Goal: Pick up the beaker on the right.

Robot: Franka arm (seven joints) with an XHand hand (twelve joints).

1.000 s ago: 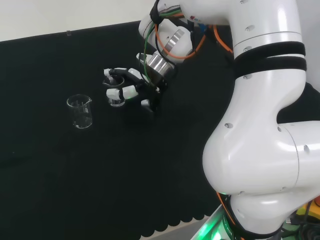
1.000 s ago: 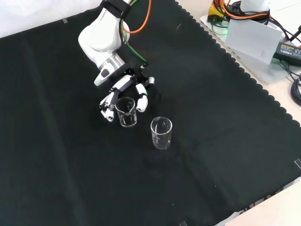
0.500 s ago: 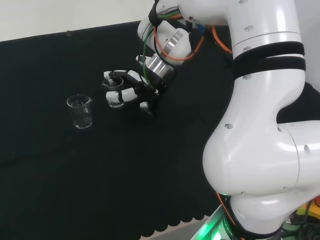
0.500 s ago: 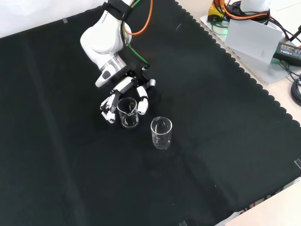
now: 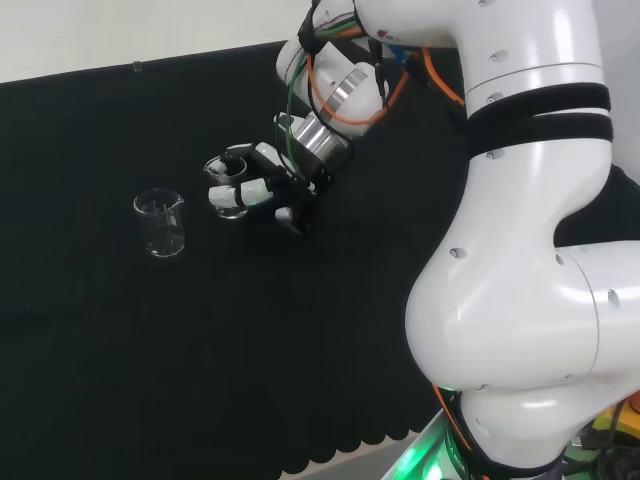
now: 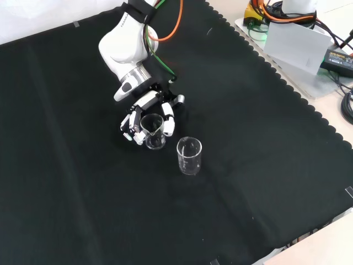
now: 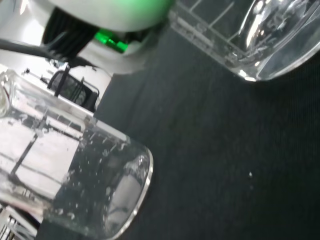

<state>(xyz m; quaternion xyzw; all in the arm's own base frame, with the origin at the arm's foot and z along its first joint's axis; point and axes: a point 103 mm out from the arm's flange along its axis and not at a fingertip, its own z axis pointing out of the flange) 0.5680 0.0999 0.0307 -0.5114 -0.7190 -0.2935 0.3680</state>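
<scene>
The hand is wrapped around one clear beaker, with curled fingers on both sides of the glass, so it is clamped on this beaker. In the front view the held beaker sits near the middle of the desk, and the bottom seems slightly off the cloth and a little tilted, but I cannot tell this for sure. In the head view the same beaker is between the fingers, and a second beaker stands free at about 8 o'clock from it.

In the front view this second beaker stands just beside the held one, at about 4 o'clock. This is the first risk, I think: if the hand swings sideways while it is low, the held glass or a finger can knock the neighbour and push it over.

The second risk is slipping. The glass is smooth and, in the wrist view, the held beaker looks wet with small drops inside. If the tilt grows, it can slide out of the fingers and fall on the cloth.
</scene>
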